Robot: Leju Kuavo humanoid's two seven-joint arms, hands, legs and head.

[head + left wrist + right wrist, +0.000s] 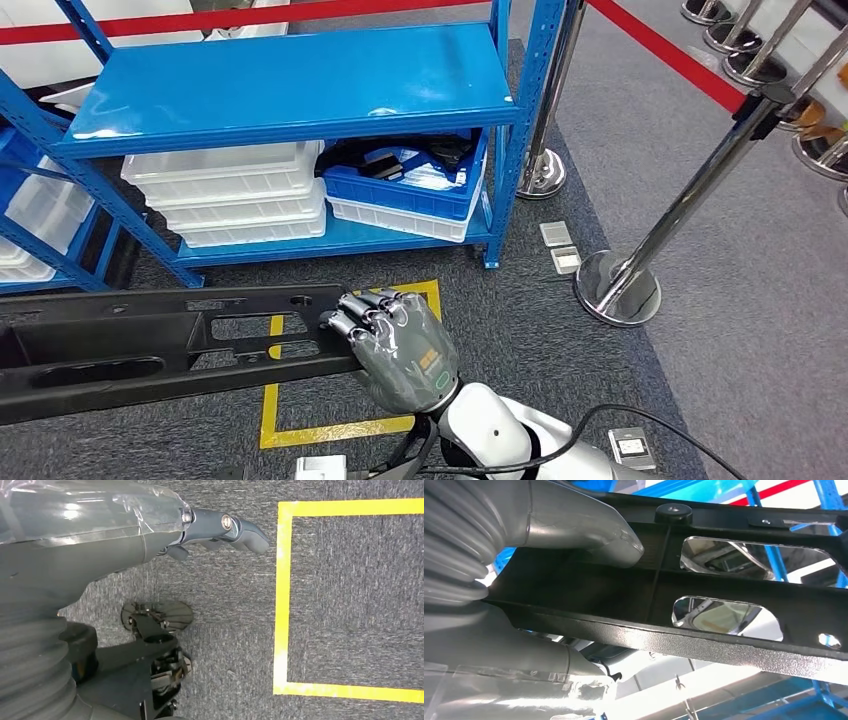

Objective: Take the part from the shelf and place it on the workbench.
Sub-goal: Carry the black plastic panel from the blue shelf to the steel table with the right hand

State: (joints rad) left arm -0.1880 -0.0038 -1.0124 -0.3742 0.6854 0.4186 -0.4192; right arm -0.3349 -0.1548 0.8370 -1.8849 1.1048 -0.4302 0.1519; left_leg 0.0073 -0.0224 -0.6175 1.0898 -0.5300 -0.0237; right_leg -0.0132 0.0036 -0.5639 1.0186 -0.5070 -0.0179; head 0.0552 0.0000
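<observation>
Item: part (150,345) — long black metal frame with slotted cut-outs, lying crosswise in the near field, running from the left edge to near centre. Status: off the shelf (300,85), carried above the grey carpet (600,380).

Holder: right hand (395,345), fingers wrapped over the right end of the part; the right wrist view shows the thumb (589,530) pressed on one face of the black frame (724,605), with the rest of the hand under it. A firm grasp, by the look of it.

Left hand (220,527): in the left wrist view, it hangs over the carpet with its fingers drawn in together and nothing in them. It touches no part.

Surroundings: blue shelf at the far left and centre; its upper board bare, its lower board stocked with stacked white bins (235,190) and a blue bin (410,185) of dark items. Yellow floor square (340,430) under the part's right end. Chrome stanchion (640,260) with red belt to the right.

Progress: first stage judged complete — the part is taken and clear of the shelf. Remaining: carry to the workbench, set down, let go. The part's left end runs out of frame, so how it is supported there cannot be told.
</observation>
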